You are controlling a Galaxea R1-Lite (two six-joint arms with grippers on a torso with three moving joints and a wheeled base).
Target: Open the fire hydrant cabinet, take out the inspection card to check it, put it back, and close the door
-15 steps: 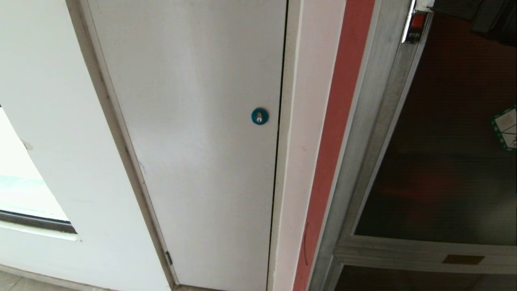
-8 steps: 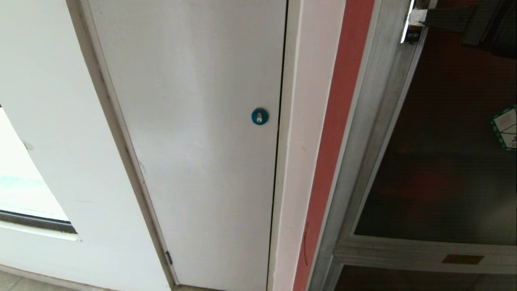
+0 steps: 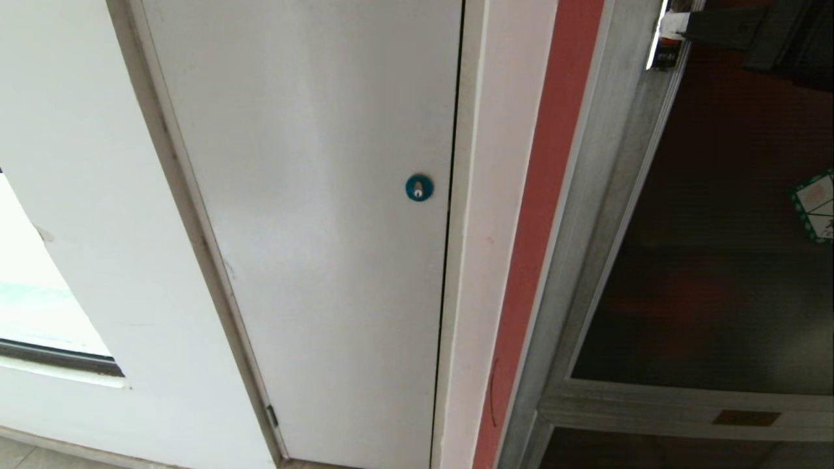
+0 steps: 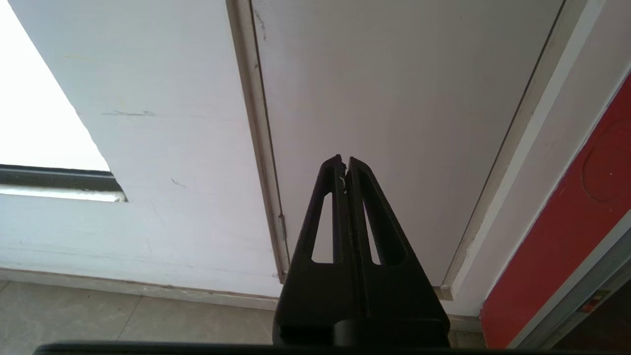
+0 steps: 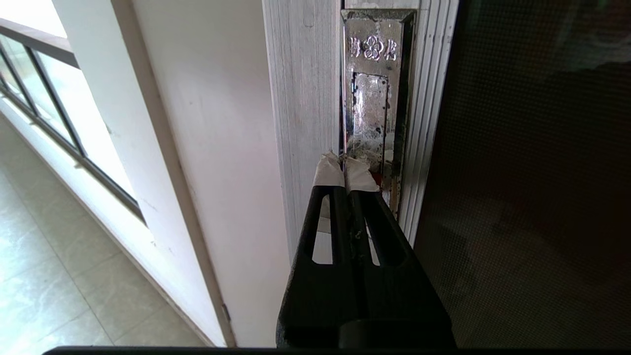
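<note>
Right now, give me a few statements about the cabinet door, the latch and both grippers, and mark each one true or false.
1. The right gripper is shut, its taped tips at the metal latch plate. True.
2. The door stands wide open. False: it looks closed in its frame.
3. The left gripper holds the inspection card. False: it is shut and empty, pointing at the white door.
4. The white door's round lock is blue. True.

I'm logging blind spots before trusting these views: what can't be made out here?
- Inspection card: in no view; the closed dark tinted glass door shows only murk behind it.
- Small red latch tab: right wrist view, mostly hidden behind the shut right gripper.
- Green-bordered hexagonal sticker: head view, cut by the edge, print too small.
</note>
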